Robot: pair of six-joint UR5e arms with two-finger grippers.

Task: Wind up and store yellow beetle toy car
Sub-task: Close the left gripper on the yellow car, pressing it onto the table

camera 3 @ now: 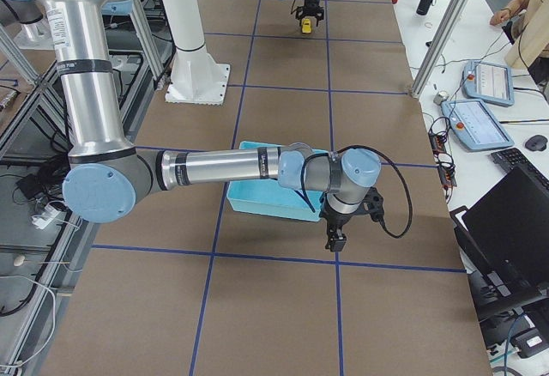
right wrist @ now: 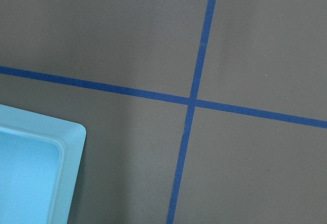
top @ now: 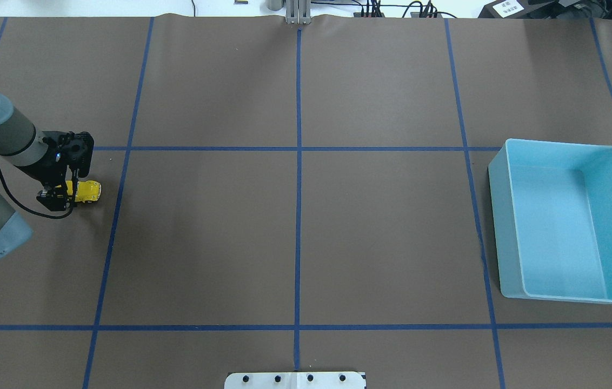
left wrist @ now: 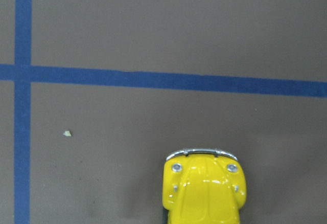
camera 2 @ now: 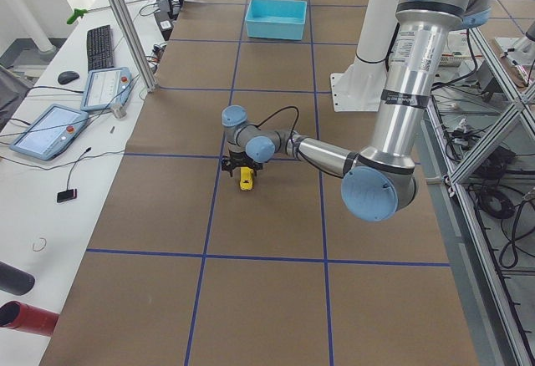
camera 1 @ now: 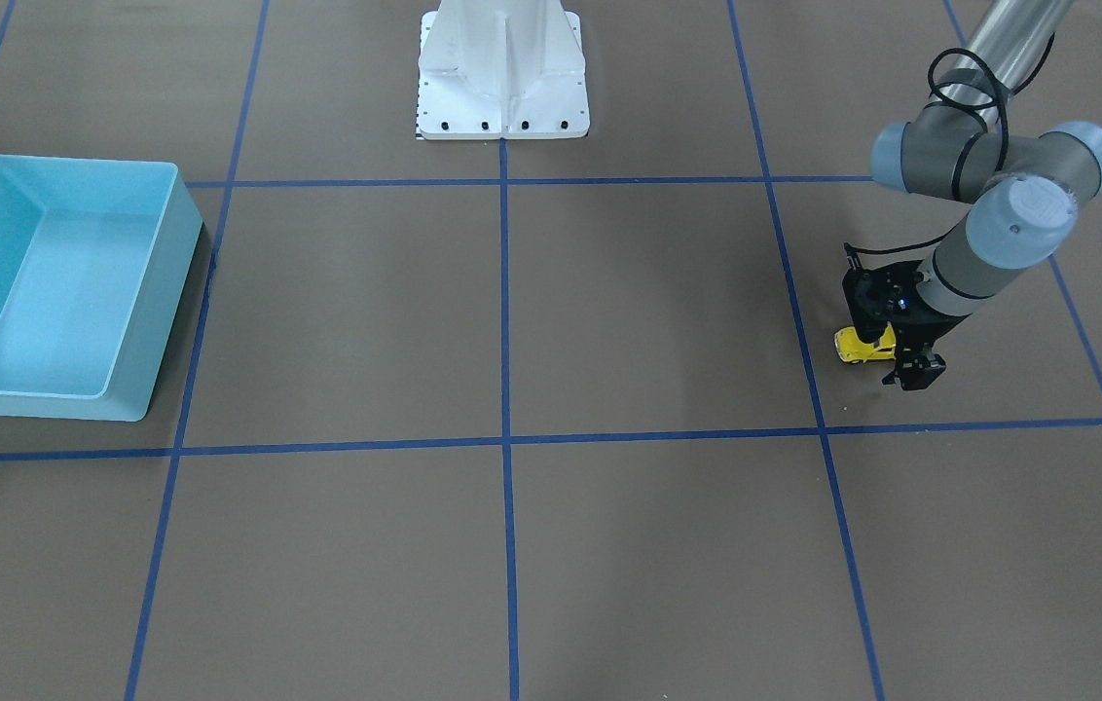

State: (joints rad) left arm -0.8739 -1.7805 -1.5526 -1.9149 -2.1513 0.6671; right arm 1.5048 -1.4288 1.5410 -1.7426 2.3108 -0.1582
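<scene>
**Overhead exterior: left claw at the toy's rear, set for the wind-up**

At the robot's left end of the brown paper-covered tabletop [top: 295,232], the left claw [top: 65,193] leans over the small rounded yellow beetle toy car [top: 86,192]. Its fingers are spread wide around the rear flanks and do not yet grip the car. The car appears to sit on the tabletop, which suits dragging it backward to load the spring; I judge that step has not begun. Its bonnet faces open tabletop, leaving room to roll. The light blue plastic bin [top: 503,232] stands well apart at the opposite end. The right claw [camera 3: 335,240] hangs just beside the bin, perhaps for storing; it is wide open.
</scene>
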